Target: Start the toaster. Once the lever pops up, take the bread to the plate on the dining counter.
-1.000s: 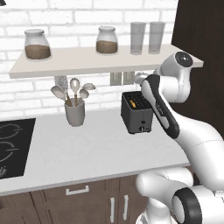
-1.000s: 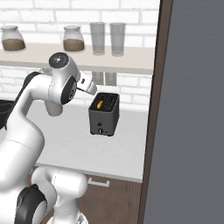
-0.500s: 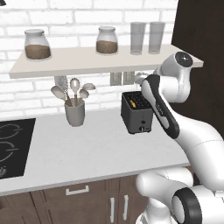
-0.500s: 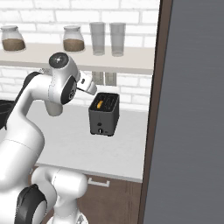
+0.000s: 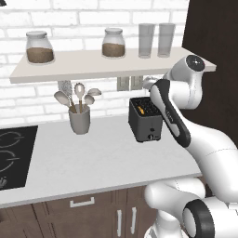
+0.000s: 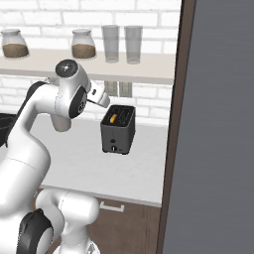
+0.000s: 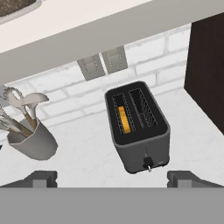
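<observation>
The dark grey toaster (image 7: 138,127) stands on the white worktop (image 5: 93,158) under the shelf, also seen as the toaster (image 5: 145,120) and the toaster (image 6: 118,130). An orange-yellow slice of bread (image 7: 124,119) sits down in its left slot. A small black knob (image 7: 148,162) shows low on the toaster's front. My gripper (image 7: 113,180) hovers above and in front of the toaster, open wide with nothing between its fingers. The plate and the dining counter are out of view.
A grey utensil cup (image 5: 79,122) with spoons stands left of the toaster. The shelf (image 5: 93,65) above carries jars and glasses. Wall outlets (image 7: 103,63) sit behind the toaster. A black hob (image 5: 11,153) lies far left, and a dark tall cabinet (image 6: 218,124) rises close on the right.
</observation>
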Controlling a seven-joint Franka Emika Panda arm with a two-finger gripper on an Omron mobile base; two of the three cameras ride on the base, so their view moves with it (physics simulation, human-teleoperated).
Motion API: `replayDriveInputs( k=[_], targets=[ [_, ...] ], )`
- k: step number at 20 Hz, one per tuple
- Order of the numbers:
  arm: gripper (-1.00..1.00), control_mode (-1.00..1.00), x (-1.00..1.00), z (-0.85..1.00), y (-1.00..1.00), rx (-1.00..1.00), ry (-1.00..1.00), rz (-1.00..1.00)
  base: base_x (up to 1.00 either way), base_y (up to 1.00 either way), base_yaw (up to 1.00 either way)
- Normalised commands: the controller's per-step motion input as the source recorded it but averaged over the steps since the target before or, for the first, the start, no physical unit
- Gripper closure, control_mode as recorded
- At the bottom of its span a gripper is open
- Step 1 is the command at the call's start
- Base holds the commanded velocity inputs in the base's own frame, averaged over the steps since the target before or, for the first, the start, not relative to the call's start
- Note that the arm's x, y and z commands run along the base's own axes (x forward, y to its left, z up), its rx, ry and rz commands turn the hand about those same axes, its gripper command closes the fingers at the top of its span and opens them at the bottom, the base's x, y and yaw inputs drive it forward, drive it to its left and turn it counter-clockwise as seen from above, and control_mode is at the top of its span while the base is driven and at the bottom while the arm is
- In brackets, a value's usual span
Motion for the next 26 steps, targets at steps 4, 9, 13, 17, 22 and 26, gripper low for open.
replayDriveInputs(
  k=[4,9,13,17,22,26],
  targets=[
    [-1.0,-1.0,0.0,0.0,0.0,0.0,0.0,0.0,0.0,0.0,0.0],
    [-1.0,-1.0,0.0,0.0,0.0,0.0,0.0,0.0,0.0,0.0,0.0],
    [-1.0,-1.0,0.0,0.0,0.0,0.0,0.0,0.0,0.0,0.0,0.0],
    [-1.0,-1.0,0.0,0.0,0.0,0.0,0.0,0.0,0.0,0.0,0.0],
    [-1.0,-1.0,0.0,0.0,0.0,0.0,0.0,0.0,0.0,0.0,0.0],
    [-1.0,-1.0,0.0,0.0,0.0,0.0,0.0,0.0,0.0,0.0,0.0]
  ],
)
